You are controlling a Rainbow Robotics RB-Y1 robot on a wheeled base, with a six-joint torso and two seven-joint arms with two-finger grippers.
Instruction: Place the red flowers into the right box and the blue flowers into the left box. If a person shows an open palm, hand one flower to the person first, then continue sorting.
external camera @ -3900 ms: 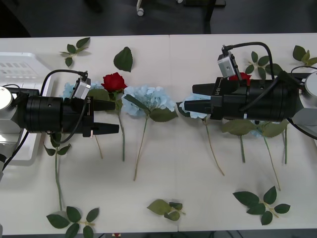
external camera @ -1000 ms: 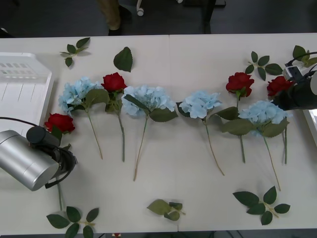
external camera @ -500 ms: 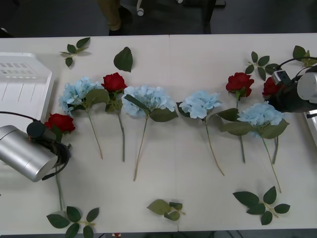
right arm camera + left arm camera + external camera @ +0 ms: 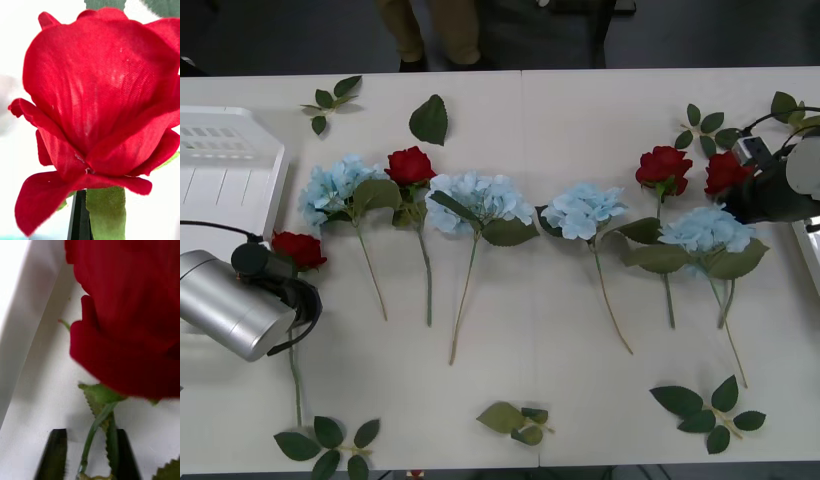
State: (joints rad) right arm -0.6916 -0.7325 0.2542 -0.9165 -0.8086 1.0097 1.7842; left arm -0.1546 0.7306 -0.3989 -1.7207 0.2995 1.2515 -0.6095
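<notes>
My left gripper at the table's left is closing around the stem of a red flower lying beside the left box. My right gripper at the far right is shut on another red flower, whose head fills the right wrist view. Two more red flowers lie in the row. Several blue flowers lie between them. The right box shows as an edge. A person stands beyond the far edge.
Loose green leaf sprigs lie at the back left, back middle, back right, front left, front middle and front right.
Both arms drew back from the middle to the table's ends. The right gripper's rose and stem have shifted left. The left arm came down to its rose. A person has come nearer at the far edge.
</notes>
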